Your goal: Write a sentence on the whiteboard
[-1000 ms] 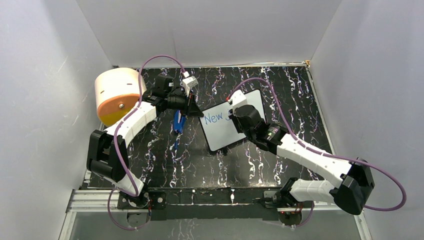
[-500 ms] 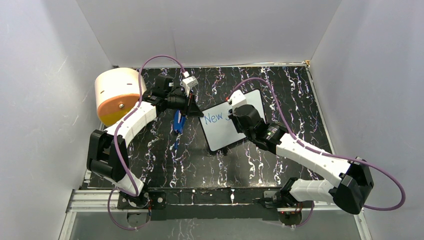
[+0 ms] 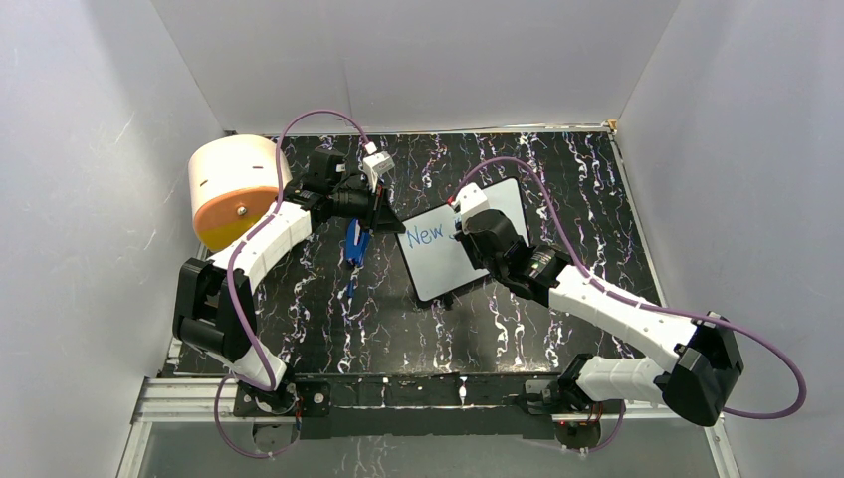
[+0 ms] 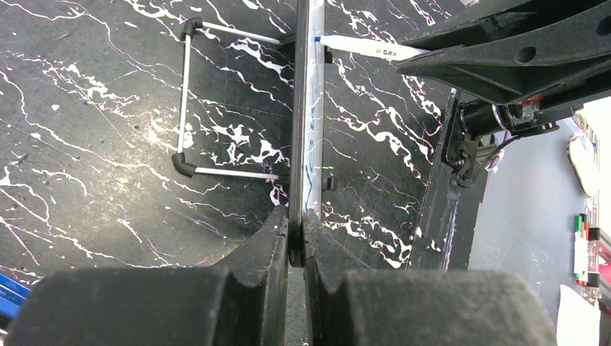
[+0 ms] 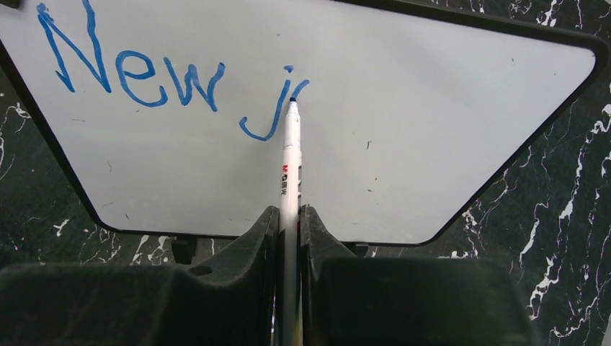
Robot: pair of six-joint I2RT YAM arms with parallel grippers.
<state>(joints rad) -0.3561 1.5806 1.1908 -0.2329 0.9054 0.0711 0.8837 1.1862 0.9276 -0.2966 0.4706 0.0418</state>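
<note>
The whiteboard (image 3: 438,269) is propped up over the black marbled table, tilted, with a thin black frame. My left gripper (image 3: 391,223) is shut on its left edge; in the left wrist view the board (image 4: 306,108) runs edge-on out of the gripper (image 4: 295,234). My right gripper (image 5: 290,216) is shut on a white marker (image 5: 290,166) whose blue tip touches the board (image 5: 432,144) just right of the "j". The sentence (image 5: 137,72) reads "New j" in blue. From above, the right gripper (image 3: 468,225) covers part of the "j" and only "New" (image 3: 426,235) shows in full.
A cream and orange drum (image 3: 231,189) lies at the back left beside the left arm. A blue object (image 3: 356,242) sits on the table left of the board. A wire bracket (image 4: 186,108) lies behind the board. White walls enclose the table.
My right gripper has shifted slightly left and down over the board, now covering more of the "j" seen from above. The left arm and board have not moved.
</note>
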